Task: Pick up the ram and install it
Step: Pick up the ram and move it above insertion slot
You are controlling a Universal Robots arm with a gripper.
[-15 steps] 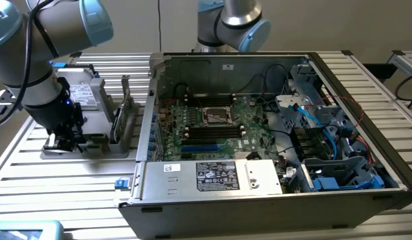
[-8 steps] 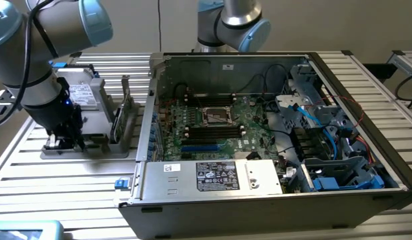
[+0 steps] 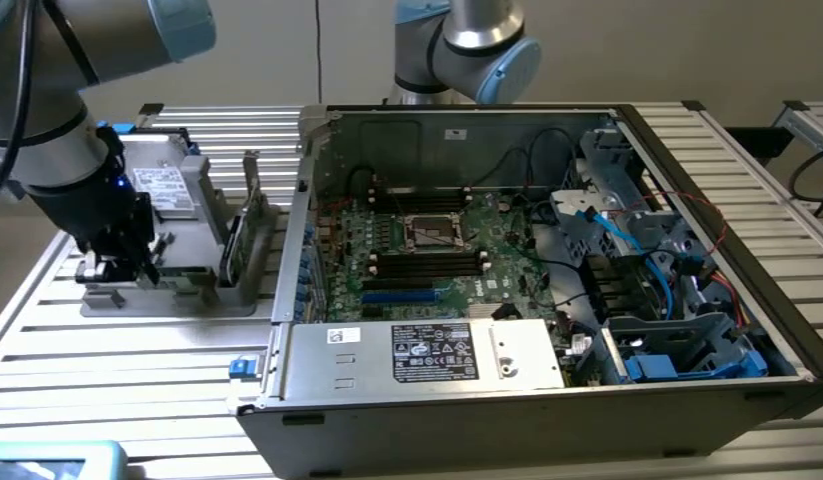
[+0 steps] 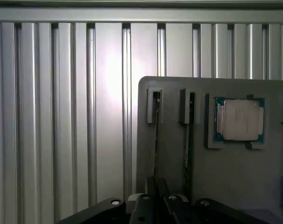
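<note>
A: Where's the gripper point(image 3: 118, 268)?
B: Low over the grey holder point(image 4: 234, 177) on the slatted table point(image 3: 131, 350), at the exterior view's left of the open computer case point(image 3: 518, 425).
A: The ram point(image 4: 156, 140)?
B: In the holder, standing on edge in a slot. Wrist view has it lined up with the gripper's centre; its near end runs in under the gripper. A second stick point(image 4: 187, 140) stands on edge in the next slot, between the ram and the processor chip point(image 4: 238, 120), which lies flat in its own pocket.
A: Gripper clamped or released?
B: Clamped shut. Contact with the ram isn't clear.
A: Case?
B: On its side, open, motherboard point(image 3: 498, 225) facing up, well apart from the ram.
</note>
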